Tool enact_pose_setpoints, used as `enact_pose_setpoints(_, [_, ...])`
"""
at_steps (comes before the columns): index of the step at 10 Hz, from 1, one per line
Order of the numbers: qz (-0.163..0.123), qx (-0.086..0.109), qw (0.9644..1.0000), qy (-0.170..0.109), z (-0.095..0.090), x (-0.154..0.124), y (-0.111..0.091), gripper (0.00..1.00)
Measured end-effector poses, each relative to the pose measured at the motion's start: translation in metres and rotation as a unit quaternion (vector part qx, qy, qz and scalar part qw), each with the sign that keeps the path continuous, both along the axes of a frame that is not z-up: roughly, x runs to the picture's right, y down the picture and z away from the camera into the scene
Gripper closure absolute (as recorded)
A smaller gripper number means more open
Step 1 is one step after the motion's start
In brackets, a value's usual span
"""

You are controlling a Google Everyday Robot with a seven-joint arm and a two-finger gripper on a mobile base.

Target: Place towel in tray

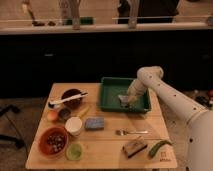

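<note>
The green tray (111, 95) sits at the back right of the wooden table. My gripper's pale fingers are inside it, near its right side. My white arm reaches in from the right, and my gripper (128, 100) is down inside the tray, over its bottom. The arm's end hides part of the tray.
On the table (105, 145) are a dark bowl with a white utensil (71, 97), an orange fruit (52, 115), a white cup (74, 125), a blue sponge (94, 123), a red bowl (53, 141), a green cup (74, 151), a fork (131, 132), a brown block (134, 147) and a green vegetable (160, 147).
</note>
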State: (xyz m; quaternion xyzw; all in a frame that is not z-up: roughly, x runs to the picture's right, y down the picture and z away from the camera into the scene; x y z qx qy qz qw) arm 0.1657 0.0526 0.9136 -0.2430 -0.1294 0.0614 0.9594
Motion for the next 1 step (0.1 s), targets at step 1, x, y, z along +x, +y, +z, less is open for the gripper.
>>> enact_pose_setpoints(1, [0.000,-0.001,1.0000,-0.001,0.0004,-0.0001,0.0009,0.55])
